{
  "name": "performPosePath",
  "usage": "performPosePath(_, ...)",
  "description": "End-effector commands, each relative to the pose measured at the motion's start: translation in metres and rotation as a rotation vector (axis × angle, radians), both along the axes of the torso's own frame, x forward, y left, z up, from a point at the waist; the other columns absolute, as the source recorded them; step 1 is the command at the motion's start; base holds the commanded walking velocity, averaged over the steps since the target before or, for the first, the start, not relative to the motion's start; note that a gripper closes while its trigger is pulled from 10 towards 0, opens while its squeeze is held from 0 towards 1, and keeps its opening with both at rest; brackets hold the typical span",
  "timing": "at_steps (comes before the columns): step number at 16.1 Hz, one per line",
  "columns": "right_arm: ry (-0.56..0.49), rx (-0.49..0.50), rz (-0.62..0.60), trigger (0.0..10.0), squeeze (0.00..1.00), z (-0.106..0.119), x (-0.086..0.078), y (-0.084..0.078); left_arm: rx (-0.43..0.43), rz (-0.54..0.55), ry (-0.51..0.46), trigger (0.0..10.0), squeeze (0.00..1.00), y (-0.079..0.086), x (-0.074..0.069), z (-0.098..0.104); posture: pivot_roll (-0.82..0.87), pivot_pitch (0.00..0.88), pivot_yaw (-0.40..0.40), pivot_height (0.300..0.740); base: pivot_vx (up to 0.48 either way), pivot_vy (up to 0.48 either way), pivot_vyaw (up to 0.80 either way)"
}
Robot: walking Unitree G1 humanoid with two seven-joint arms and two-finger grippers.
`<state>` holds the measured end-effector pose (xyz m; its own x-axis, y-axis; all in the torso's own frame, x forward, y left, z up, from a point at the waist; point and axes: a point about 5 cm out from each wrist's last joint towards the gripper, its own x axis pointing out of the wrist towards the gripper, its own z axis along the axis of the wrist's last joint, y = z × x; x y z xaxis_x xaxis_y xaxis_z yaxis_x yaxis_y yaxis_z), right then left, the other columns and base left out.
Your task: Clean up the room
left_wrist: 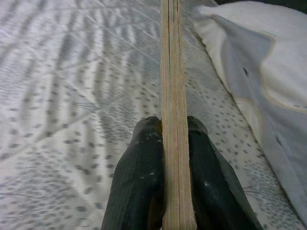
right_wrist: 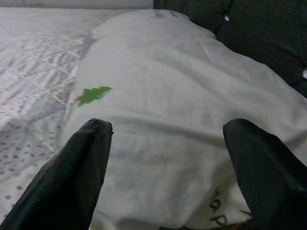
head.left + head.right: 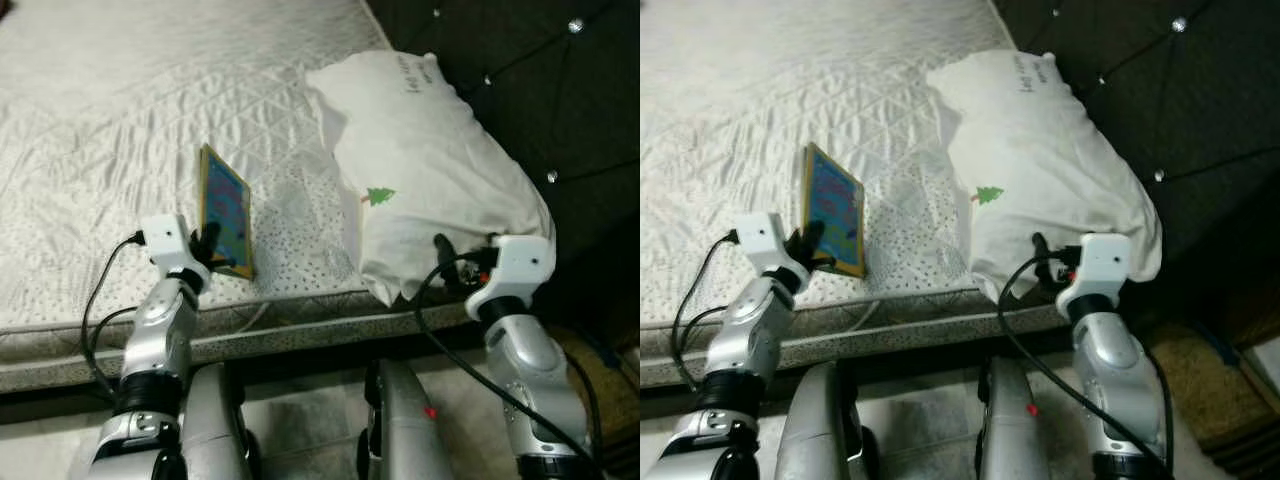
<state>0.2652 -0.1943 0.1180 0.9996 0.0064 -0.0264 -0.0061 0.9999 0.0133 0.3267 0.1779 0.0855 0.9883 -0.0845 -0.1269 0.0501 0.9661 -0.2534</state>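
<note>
Left claw point(image 3: 208, 245) pinched the book point(image 3: 225, 210) by its near edge, upright on the bed point(image 3: 100, 120) beside the pillow point(image 3: 430, 170). Right claw point(image 2: 168, 163) gaped wide at the pillow. Thin edge grip; book could tip or slip.

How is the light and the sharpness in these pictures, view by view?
Left eye view: dim and grainy, glints on the headboard studs. Left wrist view: book edge sharp, mattress soft behind. Right wrist view: even light on the pillow, near fingers blurred.
</note>
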Motion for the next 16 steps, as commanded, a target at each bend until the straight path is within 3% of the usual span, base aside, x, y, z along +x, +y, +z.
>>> performPosePath(1, -0.006, -0.002, -0.012, 10.0, 0.00, 0.003, -0.002, -0.002, 0.004, -0.023, 0.009, 10.0, 0.00, -0.004, 0.002, 0.000, -0.13, 0.127, -0.030, 0.573, 0.000, 0.000, 0.00)
performPosePath(3, 0.000, 0.000, -0.017, 10.0, 0.00, 0.002, -0.004, -0.002, 0.000, -0.040, 0.023, 10.0, 0.00, -0.008, 0.002, -0.002, -0.13, 0.129, -0.028, 0.573, 0.000, 0.000, 0.00)
performPosePath(6, 0.006, 0.007, -0.017, 10.0, 0.00, 0.001, -0.006, -0.001, -0.003, -0.044, 0.021, 10.0, 0.00, -0.011, 0.003, -0.002, -0.13, 0.130, -0.026, 0.573, 0.000, 0.000, -0.70)
performPosePath(9, 0.008, 0.003, -0.020, 10.0, 0.00, 0.000, -0.008, -0.002, -0.023, -0.032, 0.038, 10.0, 0.00, -0.010, 0.005, -0.003, -0.14, 0.135, -0.026, 0.573, 0.000, 0.000, 0.00)
performPosePath(13, 0.028, 0.019, -0.009, 10.0, 0.00, -0.002, -0.013, -0.001, -0.151, -0.042, 0.130, 10.0, 0.00, -0.021, 0.011, -0.010, -0.15, 0.142, -0.032, 0.573, 0.000, 0.000, -0.46)
performPosePath(16, 0.017, 0.000, -0.008, 10.0, 0.00, 0.002, -0.016, -0.002, -0.328, -0.093, 0.225, 10.0, 0.00, -0.046, 0.018, -0.012, -0.16, 0.146, -0.036, 0.573, 0.000, 0.000, -0.21)
